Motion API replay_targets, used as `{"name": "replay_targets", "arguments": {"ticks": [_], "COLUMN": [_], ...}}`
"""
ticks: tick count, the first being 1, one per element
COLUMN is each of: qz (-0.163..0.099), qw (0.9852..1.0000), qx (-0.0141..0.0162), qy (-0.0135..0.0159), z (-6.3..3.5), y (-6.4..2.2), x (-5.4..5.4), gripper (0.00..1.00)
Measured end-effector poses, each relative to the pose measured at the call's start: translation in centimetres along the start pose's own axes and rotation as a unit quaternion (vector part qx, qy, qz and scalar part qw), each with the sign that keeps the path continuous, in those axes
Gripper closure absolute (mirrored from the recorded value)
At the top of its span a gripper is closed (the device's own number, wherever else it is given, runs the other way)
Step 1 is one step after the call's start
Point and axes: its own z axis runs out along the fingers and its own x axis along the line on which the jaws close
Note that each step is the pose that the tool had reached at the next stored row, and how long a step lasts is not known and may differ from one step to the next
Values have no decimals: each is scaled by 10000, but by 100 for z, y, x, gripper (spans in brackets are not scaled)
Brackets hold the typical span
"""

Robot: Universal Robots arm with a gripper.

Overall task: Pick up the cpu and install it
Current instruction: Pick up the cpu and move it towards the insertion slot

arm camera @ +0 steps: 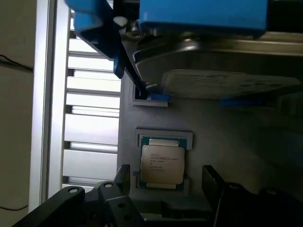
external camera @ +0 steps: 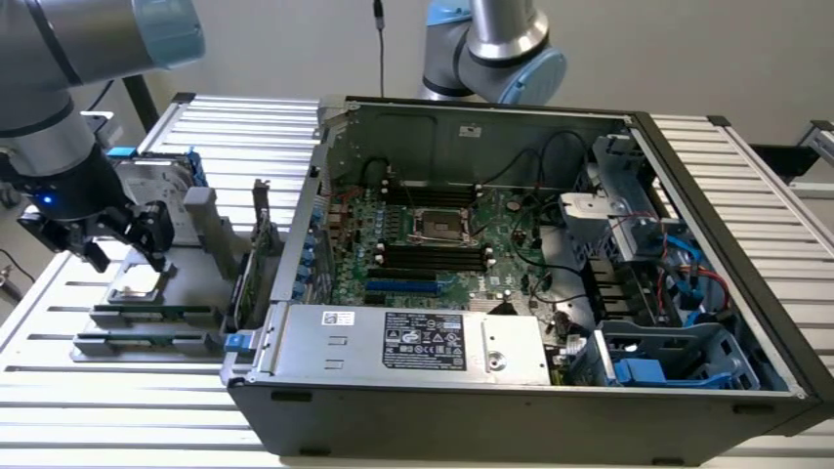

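Cpu sits flat in a recess of a grey holder on the slatted bench, at the exterior view's left, well apart from the open computer case. Claw hangs just above it, fingers spread, gripping nothing. Hard drive with blue bracket stands behind the claw. Two memory sticks lie in slots just in front of the cpu. Inside the case, the motherboard shows its bare socket.

Wrist view: cpu lies silver side up, print legible, green rim showing, seated in the holder. Claw wide open, one dark finger on each side of the chip; whether they touch it I cannot tell. Hard drive lies beyond, bench slats beside the holder.
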Motion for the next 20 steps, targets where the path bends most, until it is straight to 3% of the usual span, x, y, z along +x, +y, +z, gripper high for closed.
{"name": "replay_targets", "arguments": {"ticks": [9, 20], "qz": [1, 16], "qw": [10000, 9999], "qx": [46, 150], "qy": [4, 10], "z": [66, 137], "y": [-1, 2], "x": [0, -1], "gripper": [29, 29]}}
